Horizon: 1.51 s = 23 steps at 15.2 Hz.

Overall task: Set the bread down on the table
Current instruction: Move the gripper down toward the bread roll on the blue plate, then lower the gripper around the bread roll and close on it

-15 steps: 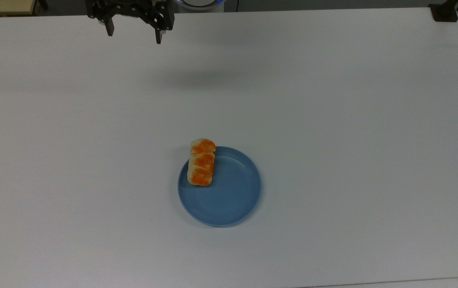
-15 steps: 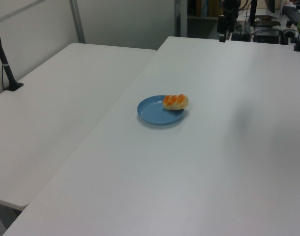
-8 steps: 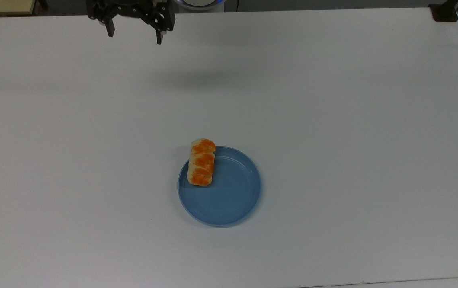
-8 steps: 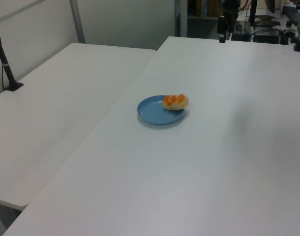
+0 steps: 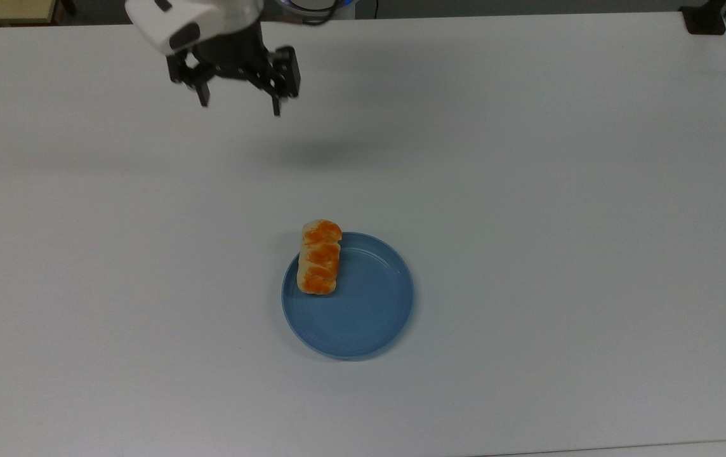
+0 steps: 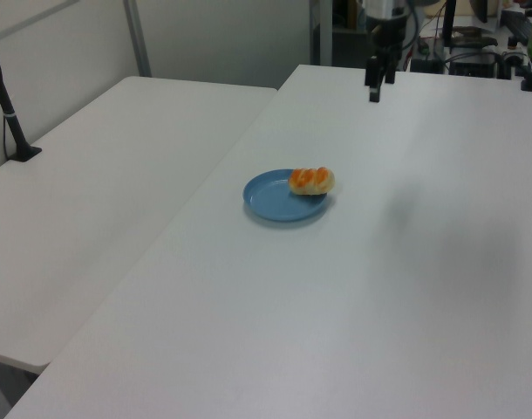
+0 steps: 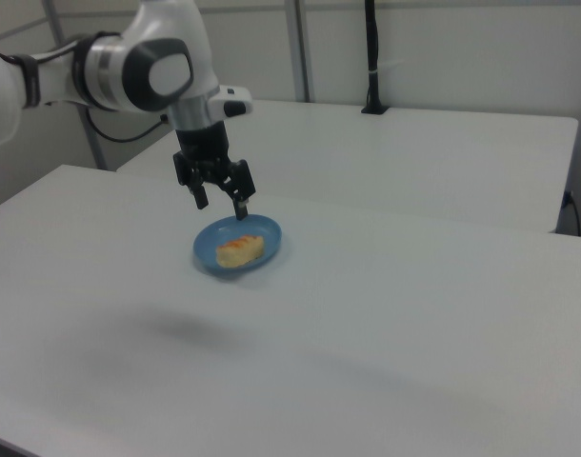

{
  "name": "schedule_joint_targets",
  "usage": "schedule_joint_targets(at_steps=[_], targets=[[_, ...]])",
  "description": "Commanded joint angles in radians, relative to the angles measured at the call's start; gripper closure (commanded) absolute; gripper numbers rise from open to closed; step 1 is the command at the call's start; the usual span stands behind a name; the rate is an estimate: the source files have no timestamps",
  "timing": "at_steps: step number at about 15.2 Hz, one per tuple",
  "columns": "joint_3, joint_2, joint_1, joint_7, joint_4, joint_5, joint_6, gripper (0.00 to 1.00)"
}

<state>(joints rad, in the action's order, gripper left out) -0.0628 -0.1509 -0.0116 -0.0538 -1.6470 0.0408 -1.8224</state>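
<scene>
The arm (image 7: 129, 62) hangs with gripper (image 5: 239, 105) fingers spread, pointing down.

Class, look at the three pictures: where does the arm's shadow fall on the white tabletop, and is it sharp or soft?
Top view: a soft grey smudge on the white tabletop, just below the open black two-finger gripper. Left view: a faint blur right of the blue round plate. Right view: a diffuse patch in the foreground, nearer than the small orange-glazed bread roll.

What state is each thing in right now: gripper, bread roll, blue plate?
Black two-finger gripper: open, empty, hanging in the air above the table, apart from the roll.
Cream braided bread roll with orange-brown patches: lying on the plate's edge, one end over the rim, not gripped.
Round blue plate: flat on the white table, holding the roll.
</scene>
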Motion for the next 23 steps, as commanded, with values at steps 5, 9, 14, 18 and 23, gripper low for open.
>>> schedule_joint_targets(at_steps=[5, 9, 14, 18, 23], targets=[[-0.006, -0.189, -0.1, -0.282, 0.015, -0.121, -0.274, 0.02], [-0.006, -0.329, -0.133, -0.317, 0.116, -0.107, -0.284, 0.04], [-0.006, -0.366, -0.133, -0.331, 0.151, -0.049, -0.284, 0.05], [-0.005, -0.386, -0.148, -0.331, 0.15, 0.019, -0.285, 0.0], [-0.005, -0.406, -0.153, -0.331, 0.147, 0.054, -0.287, 0.31]])
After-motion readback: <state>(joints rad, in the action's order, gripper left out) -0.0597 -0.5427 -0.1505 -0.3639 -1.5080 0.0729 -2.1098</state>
